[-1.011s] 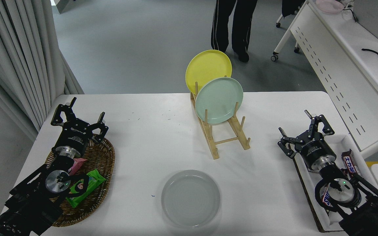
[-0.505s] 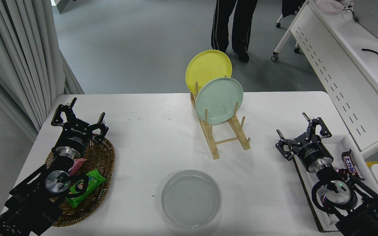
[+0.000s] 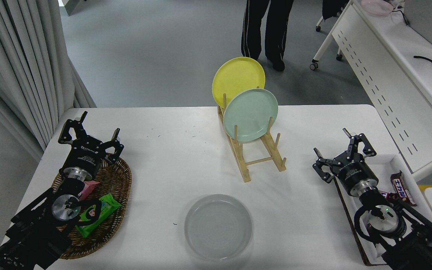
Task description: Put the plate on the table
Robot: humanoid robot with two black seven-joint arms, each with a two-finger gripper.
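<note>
The plate [image 3: 218, 227], round, plain light grey with a shallow rim, lies flat on the table [image 3: 171, 157] near its front edge. The right gripper [image 3: 334, 150] hangs spread and empty; the left gripper [image 3: 90, 129], parked, is spread too. A Snickers label is readable.

The person [image 3: 266, 32] at the far side is cut off above the thighs by the top edge. The left arm [image 3: 32, 228] covers part of the wicker basket [image 3: 118, 187]; the mint plate [image 3: 251, 114] overlaps the yellow plate [image 3: 236, 77]. The right arm [image 3: 399, 232] hides much of the white tray [image 3: 398, 161].
</note>
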